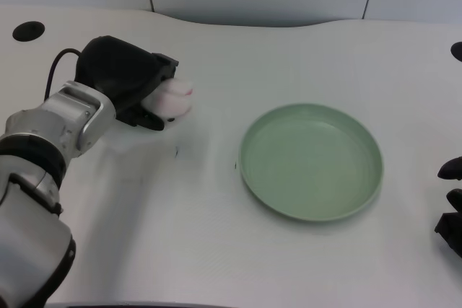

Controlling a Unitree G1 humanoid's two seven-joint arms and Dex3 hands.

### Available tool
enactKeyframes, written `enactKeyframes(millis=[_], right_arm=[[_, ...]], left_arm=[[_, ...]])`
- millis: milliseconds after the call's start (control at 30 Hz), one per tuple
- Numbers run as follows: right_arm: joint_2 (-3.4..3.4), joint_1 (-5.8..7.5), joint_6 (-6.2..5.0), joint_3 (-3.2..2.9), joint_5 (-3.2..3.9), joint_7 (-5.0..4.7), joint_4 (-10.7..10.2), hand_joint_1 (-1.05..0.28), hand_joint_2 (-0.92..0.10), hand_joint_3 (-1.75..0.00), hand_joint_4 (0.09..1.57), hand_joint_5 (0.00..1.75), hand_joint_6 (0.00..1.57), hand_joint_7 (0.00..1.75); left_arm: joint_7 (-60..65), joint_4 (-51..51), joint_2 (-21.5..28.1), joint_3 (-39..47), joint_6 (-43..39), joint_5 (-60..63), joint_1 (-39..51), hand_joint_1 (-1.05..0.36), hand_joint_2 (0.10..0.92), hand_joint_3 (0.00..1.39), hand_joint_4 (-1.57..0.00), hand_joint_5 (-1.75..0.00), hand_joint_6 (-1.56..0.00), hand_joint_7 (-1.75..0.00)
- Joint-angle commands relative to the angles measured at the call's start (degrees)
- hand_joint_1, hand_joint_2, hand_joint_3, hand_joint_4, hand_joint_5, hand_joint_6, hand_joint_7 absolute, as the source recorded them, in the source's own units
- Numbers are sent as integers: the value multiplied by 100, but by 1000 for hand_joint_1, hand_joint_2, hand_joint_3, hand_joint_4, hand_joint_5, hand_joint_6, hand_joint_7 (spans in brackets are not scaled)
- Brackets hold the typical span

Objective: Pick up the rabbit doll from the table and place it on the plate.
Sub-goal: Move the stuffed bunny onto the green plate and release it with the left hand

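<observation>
Rabbit doll (174,99) (white, a touch of pink) sits gripped in the left hand (128,81), left of the green plate (253,178).

The small white-and-pink rabbit doll (175,97) is mostly hidden by the fingers that grip it, well left of the round, shallow, pale green plate (310,161), which lies flat on the table.

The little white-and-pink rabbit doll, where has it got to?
In the head view, the white-and-pink rabbit doll sits in the black left hand at the picture's left, well apart from the round green plate.
</observation>
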Motion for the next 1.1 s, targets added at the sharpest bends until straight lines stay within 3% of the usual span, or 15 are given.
enactKeyframes(millis=[33, 267, 367, 567, 700, 800, 833, 867, 933, 1100], right_arm=[[-13, 66, -25, -36, 37, -18, 0, -416, -921, -148, 1287, 1746, 1016, 1746], [-5, 71, -67, -29, 30, -3, 7, -420, -921, -159, 1312, 1746, 1066, 1746], [-4, 54, -82, 0, 1, 0, 5, -433, -921, -153, 1324, 1746, 1071, 1746], [13, 64, -48, 14, -6, -29, -31, -431, -921, -143, 1321, 1746, 1061, 1746], [19, 52, 64, -10, 25, -53, -29, -416, -921, -129, 1271, 1746, 1003, 1746], [29, 80, 21, -2, 18, -31, -73, -421, -921, -135, 1243, 1746, 948, 1746], [35, 80, 38, -13, 34, -22, -78, -421, -921, -137, 1265, 1746, 1013, 1746], [45, 77, 76, -29, 56, -26, -78, -412, -921, -132, 1282, 1746, 1031, 1746], [68, 82, 34, -30, 54, -41, -86, -407, -921, -128, 1303, 1746, 1002, 1746], [84, 129, 5, 28, -13, -141, -187, -415, -921, -141, 1313, 1746, 1034, 1746]], left_arm=[[325, -36, -128, -89, -182, 62, -226, -314, 880, 88, -822, -1743, -675, -1717], [346, -57, -600, -150, -508, 28, -282, -330, 888, 82, -848, -1746, -666, -1746], [346, -65, -805, -209, -617, 61, -326, -319, 875, 77, -862, -1746, -685, -1746], [334, -77, -1274, -324, -654, 84, -415, -330, 874, 80, -849, -1746, -702, -1746], [443, -79, -1502, -441, -655, 134, -427, -339, 873, 83, -856, -1746, -710, -1746], [407, -71, -1668, -519, -664, 171, -407, -354, 870, 83, -860, -1746, -700, -1746], [398, -69, -1720, -545, -662, 187, -398, -353, 866, 82, -859, -1746, -698, -1746], [398, -66, -1775, -563, -664, 194, -381, -356, 864, 81, -852, -1746, -697, -1746], [381, -60, -1865, -616, -642, 223, -356, -353, 861, 80, -845, -1746, -699, -1746], [232, -46, -2013, -657, -624, 206, -305, -349, 876, 89, -818, -1746, -678, -1746]])
